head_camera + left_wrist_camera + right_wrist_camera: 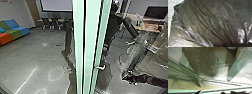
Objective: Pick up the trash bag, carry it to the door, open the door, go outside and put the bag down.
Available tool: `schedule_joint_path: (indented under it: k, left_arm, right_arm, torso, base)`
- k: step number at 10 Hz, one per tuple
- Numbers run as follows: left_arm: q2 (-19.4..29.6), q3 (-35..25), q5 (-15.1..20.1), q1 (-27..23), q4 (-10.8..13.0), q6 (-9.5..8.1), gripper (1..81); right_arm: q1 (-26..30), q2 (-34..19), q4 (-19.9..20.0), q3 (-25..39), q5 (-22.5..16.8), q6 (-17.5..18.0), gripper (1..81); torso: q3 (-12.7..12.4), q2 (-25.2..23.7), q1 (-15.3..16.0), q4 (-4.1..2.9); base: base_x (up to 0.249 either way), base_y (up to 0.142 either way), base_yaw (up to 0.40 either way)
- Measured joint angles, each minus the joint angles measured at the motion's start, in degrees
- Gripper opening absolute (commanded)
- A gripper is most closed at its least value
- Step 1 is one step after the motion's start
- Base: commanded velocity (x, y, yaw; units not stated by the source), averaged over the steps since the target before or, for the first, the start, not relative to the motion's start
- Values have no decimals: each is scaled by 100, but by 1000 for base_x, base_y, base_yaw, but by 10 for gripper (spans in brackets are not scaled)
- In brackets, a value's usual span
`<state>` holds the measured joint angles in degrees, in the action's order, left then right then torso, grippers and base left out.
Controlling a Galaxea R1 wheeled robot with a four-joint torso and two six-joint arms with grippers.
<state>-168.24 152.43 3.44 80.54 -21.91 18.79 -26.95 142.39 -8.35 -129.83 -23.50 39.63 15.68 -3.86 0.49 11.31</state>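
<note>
At the lower right of the head view, our right gripper (pixel 128 77) sits apart from the pale door handle (pixel 101 67); we cannot tell how far open it is, or whether it has hold of anything. The trash bag (pixel 204 23) lies close before our left wrist camera, dark, glossy and deeply creased. How wide the left gripper stands, and whether it grips the bag, we cannot tell either.

We judge the bag soft and limp, its film thin and rather slippery, so it will swing and sag instead of keeping its shape. Its weight we cannot read from here. We would take it by a thick bunch of plastic at the neck, since a pinch of the flat side could slide or tear.

For edges, we mind the tall green-edged glass door (pixel 92 37), upright through the middle of the head view, and the metal floor track (pixel 221 82) running near its foot in the right wrist view. A loose bag could snag or get pinched against either. Our roomiest stretch is the grey floor (pixel 37 60) across the lower left of the head view, short of the coloured sofa (pixel 12 31) at the upper left; the right side, with its desk (pixel 147 27), looks tighter for our arm.
</note>
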Motion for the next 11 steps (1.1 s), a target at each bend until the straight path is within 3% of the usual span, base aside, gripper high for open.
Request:
schedule_joint_path:
  k: [1,3,7,11]
  left_arm:
    - [0,2,0,5,2,0,10]
    - [0,2,0,5,2,0,10]
    - [-1,2,-2,7,0,0,10]
    - [-17,2,-2,-11,-39,0,10]
  right_arm:
    - [20,0,-93,6,-94,-57,811]
    - [61,-33,-645,130,-229,-105,811]
    - [17,-33,-1937,271,-310,199,811]
    - [17,28,-2204,168,-299,215,811]
  torso:
    - [-2,0,0,0]
    - [0,0,2,0]
    - [0,0,2,0]
    - [0,0,2,2]
  base:
    - [0,0,0]
    - [0,0,0]
    - [0,0,0]
    - [0,0,0]
